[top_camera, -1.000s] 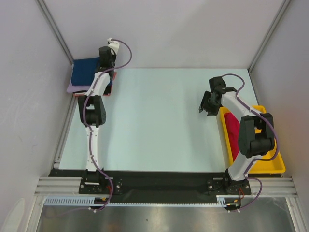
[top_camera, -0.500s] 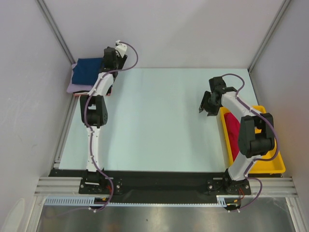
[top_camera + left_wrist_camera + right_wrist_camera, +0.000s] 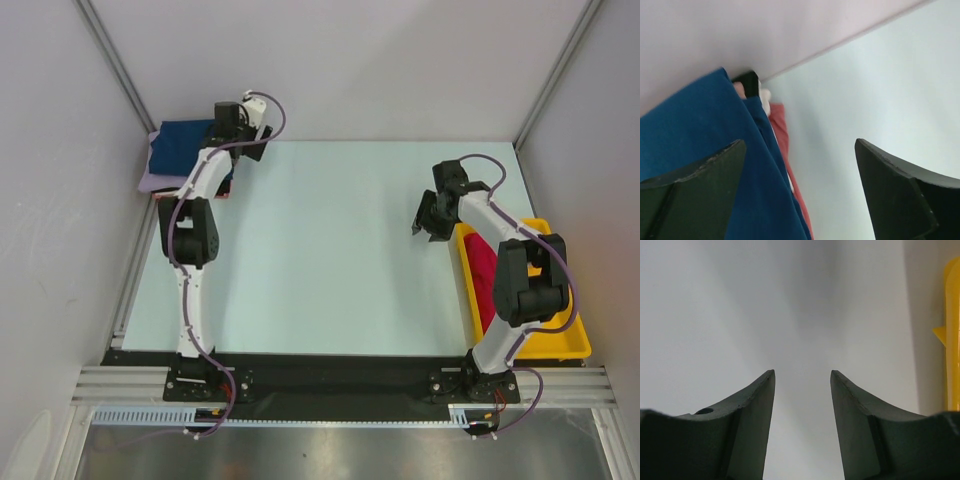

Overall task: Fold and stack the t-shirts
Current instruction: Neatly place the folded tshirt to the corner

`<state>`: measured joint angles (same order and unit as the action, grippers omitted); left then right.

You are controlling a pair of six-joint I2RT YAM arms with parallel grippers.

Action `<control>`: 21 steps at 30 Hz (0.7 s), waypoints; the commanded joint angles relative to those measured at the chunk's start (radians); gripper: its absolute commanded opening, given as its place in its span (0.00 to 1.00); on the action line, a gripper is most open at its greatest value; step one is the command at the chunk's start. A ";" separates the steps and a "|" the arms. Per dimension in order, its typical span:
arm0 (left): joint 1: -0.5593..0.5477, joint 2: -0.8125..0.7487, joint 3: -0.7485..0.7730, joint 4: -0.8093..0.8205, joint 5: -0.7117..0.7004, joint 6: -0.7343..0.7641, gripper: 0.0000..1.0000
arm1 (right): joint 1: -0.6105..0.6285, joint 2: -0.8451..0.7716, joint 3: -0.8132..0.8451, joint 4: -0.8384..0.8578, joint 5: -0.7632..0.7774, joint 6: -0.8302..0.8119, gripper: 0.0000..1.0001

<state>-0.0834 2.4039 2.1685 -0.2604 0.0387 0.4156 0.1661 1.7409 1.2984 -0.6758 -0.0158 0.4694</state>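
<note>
Swung right, let go of navy shirt: left gripper wide, empty; crimson shirt just right of half-open, empty right gripper.

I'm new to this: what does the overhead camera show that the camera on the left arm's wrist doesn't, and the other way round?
Only overhead: the right gripper, the yellow tray holding a crimson shirt, and a lavender shirt in the far left corner. Only the wrist camera: a black bit of cloth by the wall, behind the blue shirt. Both: the blue shirt lying on top of the others, the pale table, and the left gripper, open at the shirts' edge.
</note>
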 commanded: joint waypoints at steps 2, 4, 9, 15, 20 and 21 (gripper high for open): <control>-0.039 -0.176 -0.008 -0.216 0.041 0.021 0.98 | -0.014 -0.063 -0.033 0.031 -0.015 -0.008 0.54; -0.039 -0.265 -0.110 -0.241 0.026 0.012 0.99 | -0.017 -0.081 -0.040 0.045 -0.030 -0.008 0.54; 0.022 -0.451 -0.346 -0.157 0.001 -0.089 0.99 | -0.022 -0.124 -0.073 0.062 -0.039 -0.006 0.54; 0.209 -0.555 -0.449 0.006 -0.009 -0.311 0.93 | -0.016 -0.141 -0.088 0.078 -0.061 0.014 0.54; 0.310 -0.462 -0.375 -0.005 -0.071 -0.441 0.90 | 0.019 -0.133 -0.068 0.059 -0.047 0.025 0.54; 0.316 -0.421 -0.345 -0.010 -0.095 -0.448 0.90 | 0.024 -0.130 -0.062 0.052 -0.041 0.025 0.54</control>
<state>0.2333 1.9148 1.7561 -0.2920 -0.0036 0.0864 0.1692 1.6302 1.2133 -0.6212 -0.0612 0.4782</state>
